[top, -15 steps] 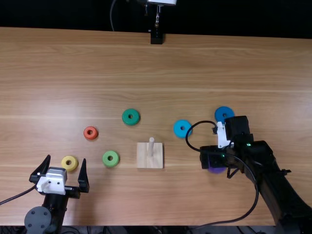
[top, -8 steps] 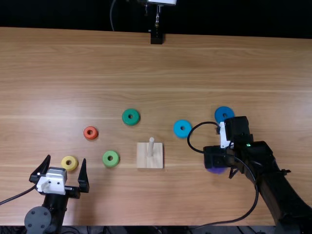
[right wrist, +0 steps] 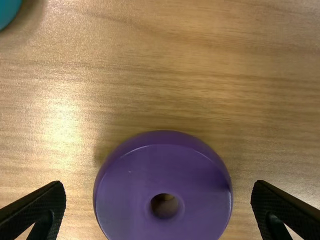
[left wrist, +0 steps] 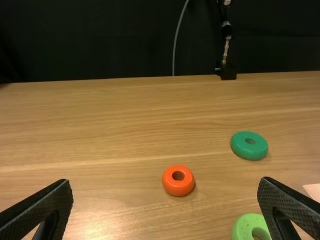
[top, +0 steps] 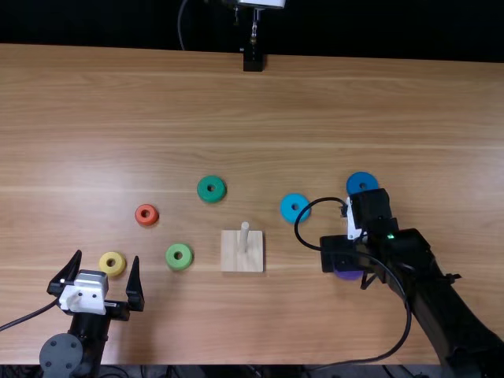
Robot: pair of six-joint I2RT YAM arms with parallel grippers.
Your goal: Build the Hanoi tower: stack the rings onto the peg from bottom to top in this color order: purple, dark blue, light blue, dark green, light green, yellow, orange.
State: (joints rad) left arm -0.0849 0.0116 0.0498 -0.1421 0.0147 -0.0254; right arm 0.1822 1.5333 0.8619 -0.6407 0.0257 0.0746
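The right gripper is open and empty, its two black fingers spread wide over a large purple ring lying flat on the wooden table, with a narrow margin outside each edge. The ring sits slightly nearer one finger, so if the gripper descends uncentred, that finger could land on the rim and push the ring away or tip it. Closing too high could let the smooth, rounded side slip out. Well off from this gripper, toward the left arm's side, stands the wooden peg on its square base; a ring gripped off-centre could catch on the peg's tip and nudge the base. A black cable loops out beside the right gripper, overlapping the edge of the light blue ring from above; if it hangs low, it could drag that ring. The left gripper is also open and empty, close by the yellow ring, which a careless swing could knock.
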